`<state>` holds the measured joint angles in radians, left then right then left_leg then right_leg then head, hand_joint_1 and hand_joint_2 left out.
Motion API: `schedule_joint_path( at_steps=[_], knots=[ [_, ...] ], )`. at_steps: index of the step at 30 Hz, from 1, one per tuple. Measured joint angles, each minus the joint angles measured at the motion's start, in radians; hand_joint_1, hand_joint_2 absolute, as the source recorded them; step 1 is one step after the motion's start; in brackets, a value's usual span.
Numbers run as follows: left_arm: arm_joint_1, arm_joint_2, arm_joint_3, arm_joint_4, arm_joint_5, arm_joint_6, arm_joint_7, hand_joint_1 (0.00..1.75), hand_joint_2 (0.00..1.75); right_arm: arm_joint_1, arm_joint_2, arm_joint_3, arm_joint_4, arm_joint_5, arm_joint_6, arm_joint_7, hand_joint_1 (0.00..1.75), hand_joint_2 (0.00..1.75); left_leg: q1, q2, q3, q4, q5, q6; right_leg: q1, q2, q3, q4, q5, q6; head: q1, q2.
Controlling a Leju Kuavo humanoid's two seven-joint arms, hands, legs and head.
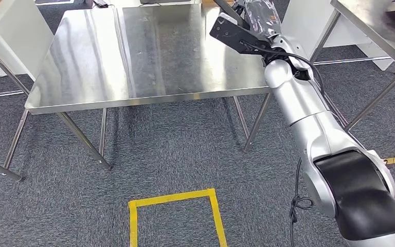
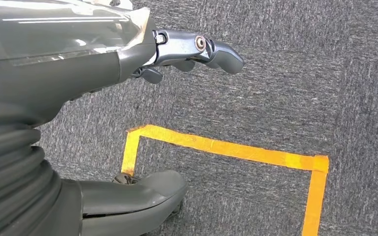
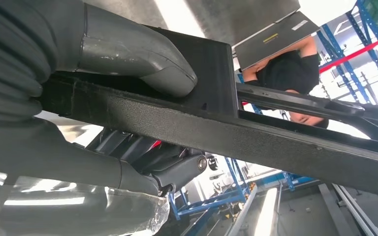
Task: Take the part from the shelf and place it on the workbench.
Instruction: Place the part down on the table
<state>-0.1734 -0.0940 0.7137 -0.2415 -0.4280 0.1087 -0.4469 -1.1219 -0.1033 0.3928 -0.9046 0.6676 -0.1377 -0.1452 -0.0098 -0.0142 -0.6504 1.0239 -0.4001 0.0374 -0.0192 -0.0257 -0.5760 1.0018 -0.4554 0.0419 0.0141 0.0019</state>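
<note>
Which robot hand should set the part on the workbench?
Right. The right robot hand already grips the black part above the workbench; the left robot hand hangs over the floor, holding nothing.

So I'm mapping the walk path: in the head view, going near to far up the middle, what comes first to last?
Yellow tape square on the carpet → steel workbench, with the right hand holding the black part over its far right corner.

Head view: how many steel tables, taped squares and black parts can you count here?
Steel tables: 3, the workbench and two other tables.
Yellow taped squares: 1, the floor marking.
Black parts: 1, the part held by the right hand.
Total: 5
</note>
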Motion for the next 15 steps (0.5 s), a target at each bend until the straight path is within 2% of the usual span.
schedule_joint_path(
  at_steps=[2,4,6,7,9,10,11,12,14,15],
  knots=[
    [0.000,0.002,0.000,0.000,0.000,0.001,0.002,0.00,1.75,0.001,0.000,0.001,-0.002,-0.003,0.000,0.000,1.75,1.75,-0.002,0.000,-0.001,0.001,-0.003,0.004,-0.003,-0.001,0.000,-0.002,0.000,0.002,0.000,0.000],
    [0.000,0.004,0.000,0.000,0.001,0.002,0.003,0.00,1.75,0.000,0.000,0.003,-0.007,-0.007,0.000,-0.001,1.75,1.75,0.001,-0.001,0.003,-0.007,-0.003,0.012,-0.001,-0.001,0.001,-0.004,-0.002,0.008,0.000,0.000],
    [0.001,0.003,0.000,0.000,0.004,0.005,0.004,0.00,1.75,-0.002,-0.002,0.005,-0.011,-0.013,0.000,-0.002,1.75,1.75,0.008,-0.001,0.016,-0.022,0.000,0.023,0.001,0.005,-0.014,0.032,-0.021,0.009,0.000,0.000],
    [0.000,0.003,0.000,0.000,0.005,0.008,0.005,0.00,1.75,-0.004,-0.003,0.006,-0.012,-0.016,0.000,-0.003,1.75,1.75,0.011,0.000,0.022,-0.028,0.002,0.027,0.001,0.009,-0.038,0.079,-0.041,0.006,0.000,0.000],
    [0.000,0.003,0.000,0.000,0.008,0.013,0.005,0.00,1.75,-0.005,-0.005,0.009,-0.012,-0.020,0.000,-0.005,1.75,1.75,0.012,-0.002,0.026,-0.029,-0.001,0.031,0.000,0.018,-0.112,0.216,-0.089,-0.001,0.000,0.000],
    [0.001,0.002,0.000,0.000,0.008,0.015,0.006,0.00,1.75,-0.003,-0.006,0.010,-0.012,-0.021,-0.001,-0.005,1.75,1.75,0.012,-0.004,0.027,-0.028,-0.004,0.030,-0.001,0.020,-0.146,0.270,-0.103,0.000,0.000,0.000],
    [0.002,0.002,0.000,0.001,0.009,0.016,0.006,0.00,1.75,-0.001,-0.007,0.011,-0.012,-0.022,-0.001,-0.006,1.75,1.75,0.013,-0.008,0.030,-0.028,-0.007,0.028,-0.002,0.021,-0.165,0.291,-0.101,0.006,0.000,0.000],
    [0.003,0.001,0.000,0.001,0.009,0.016,0.007,0.00,1.75,0.001,-0.007,0.012,-0.012,-0.022,-0.001,-0.006,1.75,1.75,0.015,-0.011,0.033,-0.026,-0.011,0.024,-0.004,0.022,-0.163,0.271,-0.082,0.015,0.000,0.000],
    [0.004,0.000,0.000,0.002,0.010,0.016,0.007,0.00,1.75,0.002,-0.007,0.014,-0.012,-0.023,-0.003,-0.007,1.75,1.75,0.018,-0.017,0.042,-0.020,-0.023,0.012,-0.012,0.021,-0.107,0.135,-0.015,0.036,0.001,0.000],
    [0.004,0.000,0.000,0.002,0.010,0.016,0.007,0.00,1.75,0.001,-0.007,0.015,-0.012,-0.024,-0.004,-0.008,1.75,1.75,0.018,-0.019,0.045,-0.015,-0.031,0.004,-0.013,0.022,-0.075,0.071,0.011,0.039,0.000,0.000]
  ],
)
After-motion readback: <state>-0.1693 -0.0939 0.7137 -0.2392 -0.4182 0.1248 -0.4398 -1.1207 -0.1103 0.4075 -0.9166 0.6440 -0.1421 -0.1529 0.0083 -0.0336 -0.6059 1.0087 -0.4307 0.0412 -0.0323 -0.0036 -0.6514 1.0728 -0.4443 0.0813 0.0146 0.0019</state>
